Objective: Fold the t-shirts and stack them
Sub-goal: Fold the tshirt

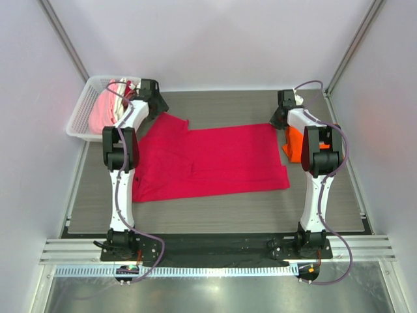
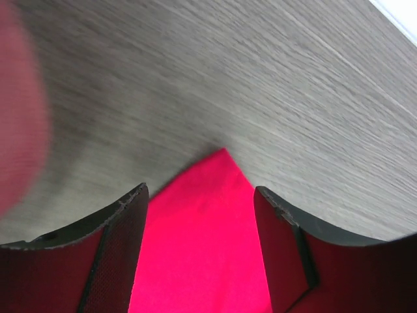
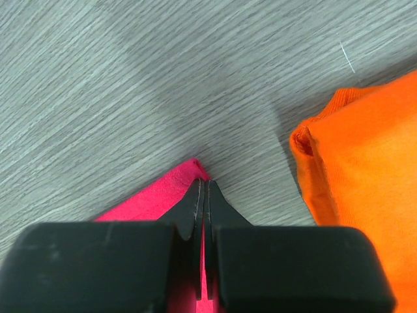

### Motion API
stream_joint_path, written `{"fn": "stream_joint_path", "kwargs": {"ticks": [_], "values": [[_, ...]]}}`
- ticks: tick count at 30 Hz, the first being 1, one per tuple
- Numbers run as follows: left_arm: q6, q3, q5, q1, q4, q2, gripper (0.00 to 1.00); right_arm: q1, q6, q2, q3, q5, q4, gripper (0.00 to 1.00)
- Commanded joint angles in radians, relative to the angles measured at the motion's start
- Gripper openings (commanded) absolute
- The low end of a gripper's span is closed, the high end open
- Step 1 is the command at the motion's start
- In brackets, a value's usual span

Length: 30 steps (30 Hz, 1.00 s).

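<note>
Right fingers [image 3: 223, 218] pinch crimson shirt [image 1: 208, 160] corner; left fingers [image 2: 117, 241] apart.

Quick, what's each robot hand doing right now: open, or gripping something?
Left end effector: open, with a corner of the red shirt between its fingers.
Right end effector: closed on another corner of the red shirt.

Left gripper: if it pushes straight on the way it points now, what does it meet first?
Probably the crimson t-shirt: its corner lies between the open fingers of the left gripper, tip pointing ahead. Past that tip only bare table shows, though depth is hard to judge.
</note>
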Motion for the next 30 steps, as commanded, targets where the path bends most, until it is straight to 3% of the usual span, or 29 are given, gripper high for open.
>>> {"fn": "stream_joint_path", "kwargs": {"ticks": [1, 13, 19, 22, 25, 26, 30], "values": [[0.046, 0.106, -0.005, -0.014, -0.103, 0.067, 0.66, -0.007, 0.009, 0.009, -0.015, 0.003, -0.023, 0.01], [0.125, 0.302, -0.050, -0.038, -0.263, 0.177, 0.48, -0.007, 0.018, -0.002, -0.038, -0.022, 0.002, 0.01], [0.126, 0.341, -0.026, -0.040, -0.313, 0.229, 0.34, -0.007, 0.025, -0.017, -0.061, -0.031, 0.015, 0.01], [0.129, 0.344, -0.037, -0.038, -0.307, 0.225, 0.18, -0.007, 0.026, -0.021, -0.066, -0.036, 0.023, 0.01], [0.128, 0.340, -0.039, -0.038, -0.291, 0.219, 0.10, -0.007, 0.025, -0.023, -0.067, -0.040, 0.025, 0.01], [0.126, 0.340, -0.037, -0.038, -0.287, 0.219, 0.01, -0.007, 0.025, -0.023, -0.067, -0.042, 0.026, 0.01], [0.119, 0.295, -0.022, -0.038, -0.229, 0.202, 0.00, -0.007, 0.026, -0.026, -0.069, -0.045, 0.029, 0.01]]}}
